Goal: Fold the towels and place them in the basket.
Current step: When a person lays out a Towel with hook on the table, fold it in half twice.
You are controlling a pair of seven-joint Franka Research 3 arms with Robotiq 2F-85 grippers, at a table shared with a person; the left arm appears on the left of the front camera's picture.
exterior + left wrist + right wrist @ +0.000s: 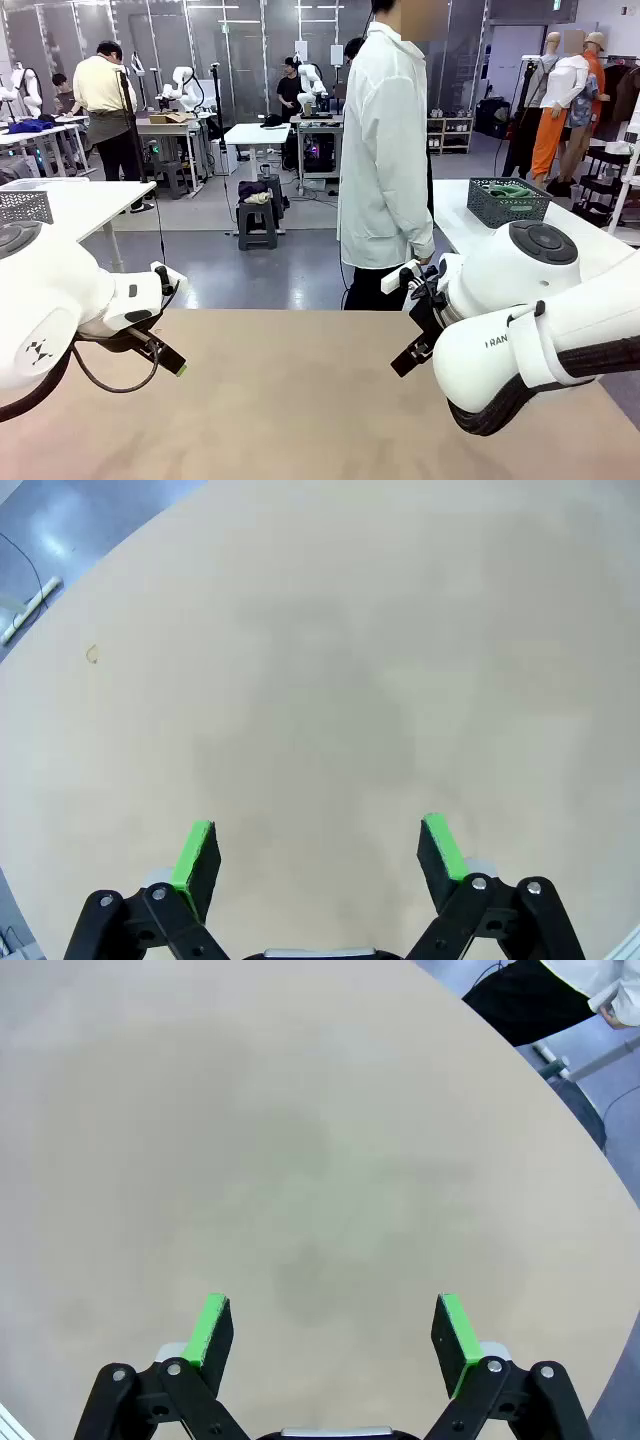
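Observation:
My left gripper (168,358) hovers over the left part of the tan table (300,400), and my right gripper (408,358) hovers over the right part. Both are open with nothing between them. The left wrist view shows the left gripper (320,832) with its green pads (196,852) wide apart above bare tabletop. The right gripper (335,1308) stands the same way, green pads (212,1325) spread over bare wood. The dark grey basket (508,203) sits on a white table at the back right, with something green inside. The towels are out of view.
A person in a long white coat (385,150) stands at the table's far edge, one hand (420,268) hanging by the side. A paler grey mesh basket (25,206) rests on a white table at the left. A black stool (257,215) stands on the floor behind.

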